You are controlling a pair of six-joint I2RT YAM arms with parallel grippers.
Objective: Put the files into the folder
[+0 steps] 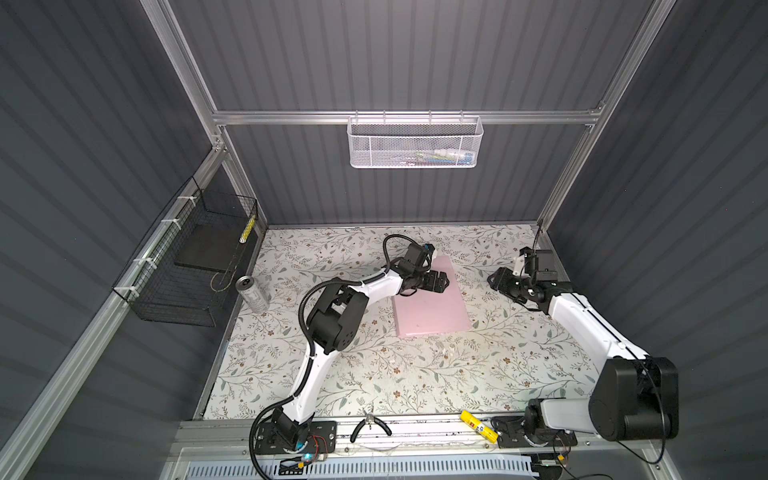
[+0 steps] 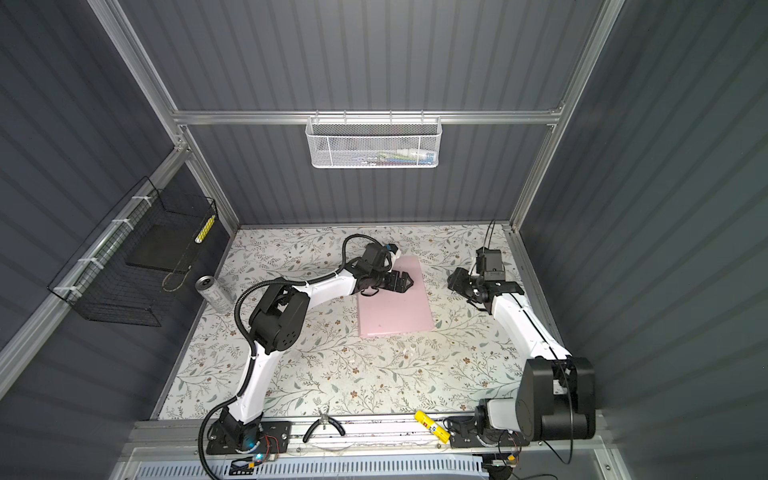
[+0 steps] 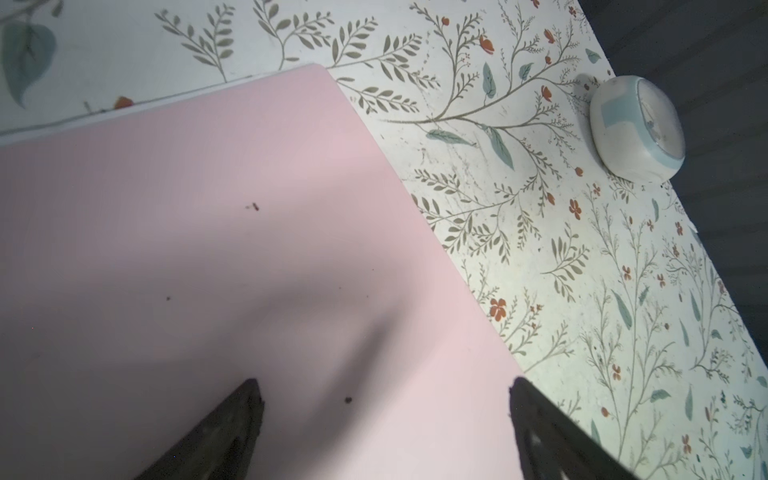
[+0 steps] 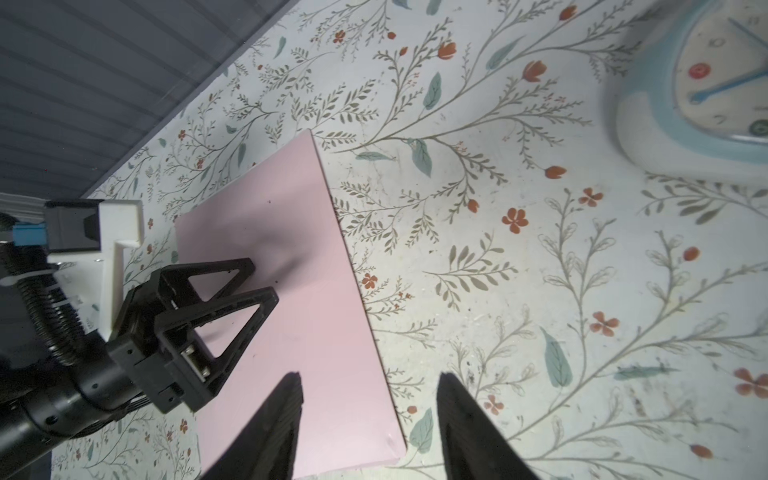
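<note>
Floral tabletop (image 1: 374,374): folder (image 1: 432,307) shut flat, directly under L gripper (image 4: 262,280), jaws wide, empty. R gripper (image 4: 370,378) half-spread, empty, beside its long edge. L nearer. No loose files seen.

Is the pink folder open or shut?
Shut: the folder lies flat as one plain pink cover in both top views; none of its inside shows.

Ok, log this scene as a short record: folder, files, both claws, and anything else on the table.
folder: pink, closed, flat on the floral table
files: no loose sheets in view
left claw: open, over the folder, holding nothing
right claw: open, by the folder's edge, holding nothing
other: clock and can on the table
</note>
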